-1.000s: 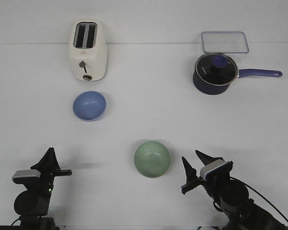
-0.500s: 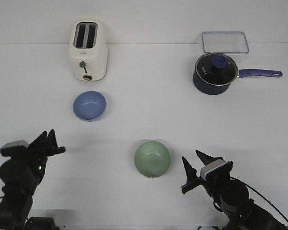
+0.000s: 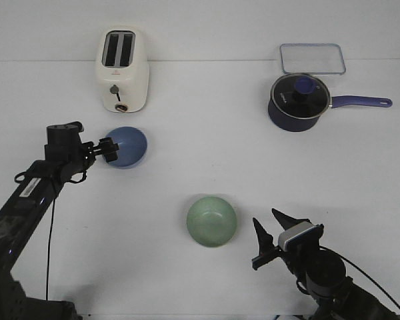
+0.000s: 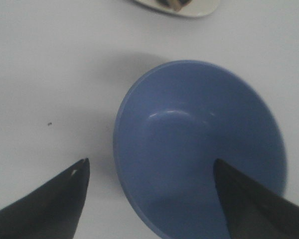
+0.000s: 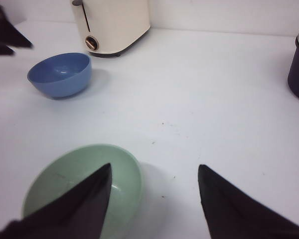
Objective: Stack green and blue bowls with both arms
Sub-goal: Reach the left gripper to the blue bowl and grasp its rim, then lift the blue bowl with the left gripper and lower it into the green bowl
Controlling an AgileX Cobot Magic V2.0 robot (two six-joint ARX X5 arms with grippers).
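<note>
Left gripper (image 3: 109,149): jaws spread, above and just short of the near rim of the small round periwinkle-blue bowl (image 3: 126,147). Left wrist view shows one finger (image 4: 249,204) lined up over the bowl and the other (image 4: 50,204) over bare table, both still above bowl height; neither pad clearly touches the wall yet. Nothing held.

Right gripper (image 3: 272,235): jaws also apart, holding nothing. It is raised above the table, just beside the small round pale sage-green bowl (image 3: 212,221); in the right wrist view that bowl lies immediately ahead of one finger, with the blue bowl (image 5: 60,74) well beyond.

Other items, all well clear of both grippers: cream two-slot toaster (image 3: 122,70), just past the blue bowl from the left gripper; dark blue long-handled saucepan w/ glass lid (image 3: 300,101); clear rectangular lid or tray (image 3: 312,59) behind it. White table (image 3: 200,173) throughout.

Handling assessment (judgement):
- Both bowls look like smooth, rigid plastic or glazed ware, thin-walled, prob. light. Material not confirmed.
- Glossy surface, so likely slippery under hard pads; curved wall may slide out of a pinch.
- Best hold: pinch the rim wall, one finger in, one out, as the left is now lining up. Seat deep enough that pads bear below the lip.
- Light bowl may skid or tip on closing; close squarely.
- Equal size, approx.: nesting should need good centring over the lower bowl.
</note>
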